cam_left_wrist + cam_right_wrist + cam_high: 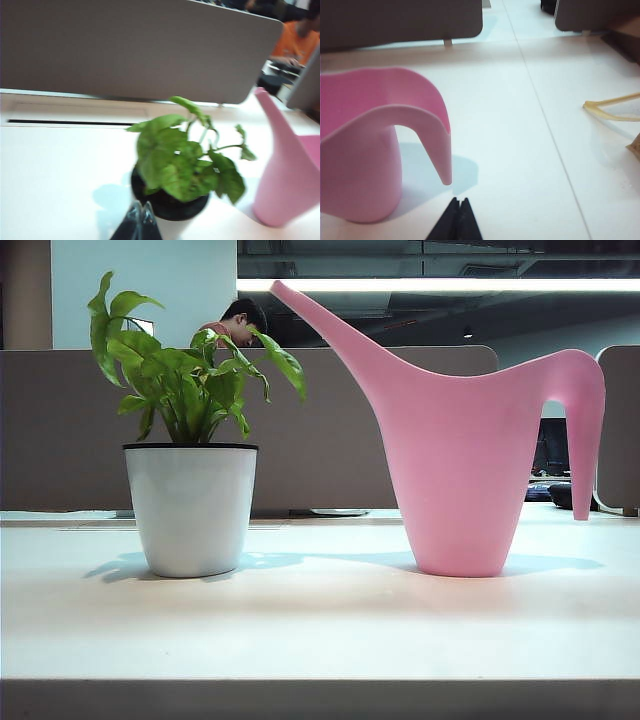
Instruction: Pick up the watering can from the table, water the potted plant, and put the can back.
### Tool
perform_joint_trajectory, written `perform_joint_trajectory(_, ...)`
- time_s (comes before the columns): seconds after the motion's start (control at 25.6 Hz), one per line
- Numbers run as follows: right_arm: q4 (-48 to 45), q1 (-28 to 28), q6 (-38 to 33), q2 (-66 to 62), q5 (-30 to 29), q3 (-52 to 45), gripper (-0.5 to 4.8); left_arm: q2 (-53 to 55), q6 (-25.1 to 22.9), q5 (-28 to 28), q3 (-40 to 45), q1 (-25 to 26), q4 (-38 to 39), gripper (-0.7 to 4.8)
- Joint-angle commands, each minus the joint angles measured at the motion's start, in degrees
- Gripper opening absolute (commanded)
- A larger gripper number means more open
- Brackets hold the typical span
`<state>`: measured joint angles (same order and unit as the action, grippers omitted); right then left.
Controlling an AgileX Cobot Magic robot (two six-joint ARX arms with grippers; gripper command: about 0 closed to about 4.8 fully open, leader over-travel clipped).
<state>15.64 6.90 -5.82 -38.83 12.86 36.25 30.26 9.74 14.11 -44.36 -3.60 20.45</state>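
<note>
The pink watering can (462, 455) stands upright on the white table (320, 630) at the right, its spout pointing up and left and its handle hanging on the right. To its left stands the potted plant (190, 505), green leaves in a white pot with a black rim. No arm shows in the exterior view. In the left wrist view my left gripper (140, 206) is shut and empty, just in front of the potted plant (175, 170), with the can (282, 175) to the right of the plant. My right gripper (459, 200) is shut and empty, a short way from the tip of the can's handle (442, 150).
A grey partition (330, 430) runs behind the table, and a person sits beyond it. A thin yellow object (612, 110) lies on the table to the side of the can in the right wrist view. A seam crosses the tabletop (545, 125).
</note>
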Motion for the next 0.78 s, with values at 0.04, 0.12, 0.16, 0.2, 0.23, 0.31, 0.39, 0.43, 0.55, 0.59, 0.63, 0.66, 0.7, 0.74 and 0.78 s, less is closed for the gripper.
perform_joint_trajectory(0.04, -0.90, -0.02, 0.55, -2.49, 0.04, 0.57, -0.05, 3.37, -0.28, 2.64, -2.14, -4.20, 1.38, -0.05)
perform_joint_trajectory(0.12, -0.90, -0.02, 4.26, -4.11, -2.10, 0.57, 0.06, 4.35, -0.26, 2.56, -2.40, -6.69, 2.47, -0.05)
perform_joint_trajectory(0.16, -1.11, 0.02, 5.73, -4.81, -3.06, 0.57, 0.25, 4.52, -0.28, 2.58, -2.40, -7.58, 3.21, -0.05)
perform_joint_trajectory(0.2, -1.36, 0.13, 6.43, -5.40, -3.72, 0.57, 0.43, 4.52, -0.28, 2.56, -2.40, -8.28, 3.96, -0.05)
perform_joint_trajectory(0.23, -1.70, 0.15, 6.56, -5.95, -4.00, 0.57, 0.62, 4.63, -0.28, 2.54, -2.40, -8.94, 4.59, -0.05)
perform_joint_trajectory(0.31, -3.15, 0.17, 6.56, -7.30, -3.98, 0.57, 0.97, 4.81, -0.28, 2.49, -2.40, -10.69, 6.03, -0.05)
perform_joint_trajectory(0.39, -4.90, 0.17, 6.56, -8.59, -4.00, 0.57, 1.45, 4.83, -1.09, 1.22, -2.40, -12.92, 6.78, -0.05)
perform_joint_trajectory(0.43, -5.64, 0.17, 6.58, -9.25, -4.00, 0.57, 1.73, 4.83, -2.23, 0.98, -2.40, -13.75, 6.82, -0.05)
perform_joint_trajectory(0.55, -8.07, 0.15, 6.56, -11.19, -4.00, 0.57, 2.69, 4.83, -3.72, 0.90, -2.40, -15.50, 6.86, -0.05)
perform_joint_trajectory(0.59, -8.81, 0.15, 6.56, -11.91, -4.00, 0.55, 2.87, 4.83, -3.72, 0.92, -2.40, -15.72, 6.86, -0.05)
perform_joint_trajectory(0.63, -9.62, 0.15, 6.54, -12.81, -4.00, 0.55, 2.89, 4.83, -3.74, 0.90, -2.40, -15.74, 6.91, -0.05)
perform_joint_trajectory(0.66, -10.62, 0.15, 6.51, -14.32, -4.02, 0.55, 2.89, 4.83, -3.76, 0.13, -2.40, -15.74, 6.95, -0.05)
perform_joint_trajectory(0.7, -11.41, 0.15, 6.51, -15.32, -4.26, 0.46, 2.89, 4.81, -3.96, -0.02, -2.40, -15.74, 6.95, -0.05)
perform_joint_trajectory(0.74, -12.28, 0.13, 6.49, -16.98, -5.53, 0.33, 2.89, 4.81, -5.14, -0.02, -2.40, -15.78, 6.91, -0.05)
perform_joint_trajectory(0.78, -13.49, 0.11, 6.49, -19.26, -6.51, 0.33, 3.14, 4.81, -6.40, -0.42, -2.40, -16.20, 6.88, -0.05)
